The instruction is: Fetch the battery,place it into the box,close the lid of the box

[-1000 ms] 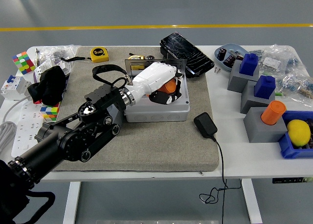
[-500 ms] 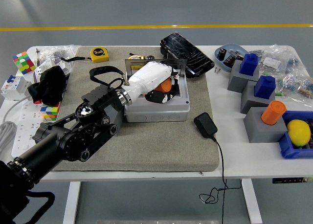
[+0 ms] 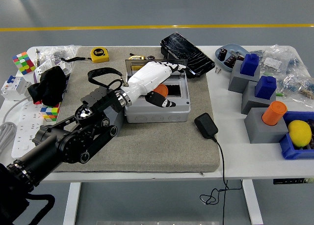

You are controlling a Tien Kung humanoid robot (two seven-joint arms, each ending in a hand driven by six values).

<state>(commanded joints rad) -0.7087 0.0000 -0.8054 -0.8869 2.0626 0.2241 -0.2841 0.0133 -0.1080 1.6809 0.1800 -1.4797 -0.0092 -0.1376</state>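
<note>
left hand point(image 3: 153, 78): white five-finger hand on the black arm coming in from the lower left, parked right over the box, fingers loosely spread, thumb drooping toward the front wall. Looks like it's gripping nothing.
battery point(image 3: 160, 90): the orange thing, sitting down inside the box just under the palm, partly hidden by the hand. Can't really tell if a finger touches it.
box point(image 3: 162, 109): light grey plastic case on the mat, roughly mid-surface.
lid point(image 3: 135, 64): clear, standing up along the far edge of the box, so the box is open.
mat point(image 3: 162, 146): grey-beige pad under the box, covers the middle of the surface.
surface point(image 3: 230, 151): white, pretty cluttered tbh.
charger point(image 3: 206, 125): black power brick at the mat's right edge, cable running off the front.
tape measure point(image 3: 100, 54): yellow, at the far left of the mat.
plastic-wrapped package point(image 3: 186, 54): black, lying behind the box to the right.
grey blocks point(image 3: 260, 124): off to the right, well apart from the box, with blue and orange pieces on top.
</note>
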